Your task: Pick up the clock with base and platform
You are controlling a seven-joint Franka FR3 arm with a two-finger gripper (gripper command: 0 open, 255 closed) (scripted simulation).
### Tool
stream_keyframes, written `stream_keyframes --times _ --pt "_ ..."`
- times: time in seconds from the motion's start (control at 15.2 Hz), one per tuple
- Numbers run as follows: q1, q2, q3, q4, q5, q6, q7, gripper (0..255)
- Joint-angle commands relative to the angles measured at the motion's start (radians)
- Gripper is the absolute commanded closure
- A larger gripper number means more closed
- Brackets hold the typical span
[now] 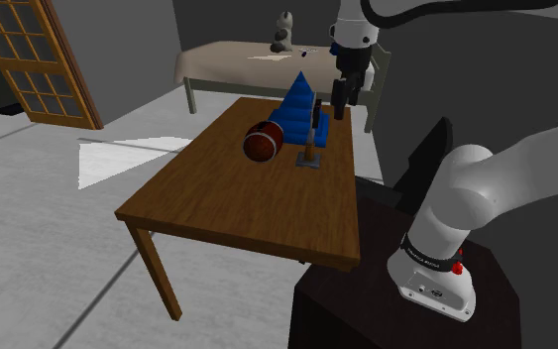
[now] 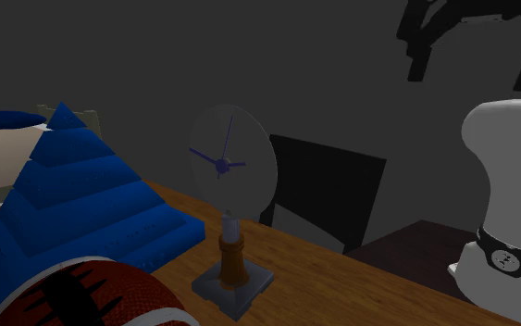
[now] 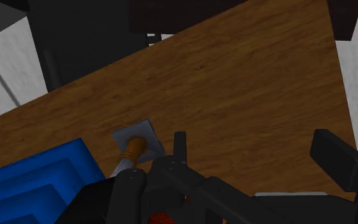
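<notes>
Wooden table (image 1: 237,198) carries a clock (image 2: 233,157) on a pedestal beside a blue stepped pyramid (image 2: 82,194); the tool (image 2: 472,72) hangs above, released.

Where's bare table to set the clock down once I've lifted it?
In the shoulder view, the table's lower half, from the ball and clock down to the front edge, is bare. The far end is crowded: the pyramid, ball and clock sit close together, with the open gripper above them.

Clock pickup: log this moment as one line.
pincer: open, raised clear of clock | clock: upright on table, unheld | stage: pre-grasp
</notes>
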State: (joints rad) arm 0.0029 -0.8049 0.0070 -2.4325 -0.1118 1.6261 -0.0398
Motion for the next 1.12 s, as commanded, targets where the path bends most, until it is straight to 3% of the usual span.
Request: stream_keyframes --times 0.0,0.46,1.06 --pt "0.000 0.000 0.000 0.000 0.000 0.000 0.000 0" --pt "-0.118 0.299 0.007 0.194 0.017 0.084 0.263 0" --pt "-0.240 0.616 -0.040 0.472 0.030 0.101 0.566 0"
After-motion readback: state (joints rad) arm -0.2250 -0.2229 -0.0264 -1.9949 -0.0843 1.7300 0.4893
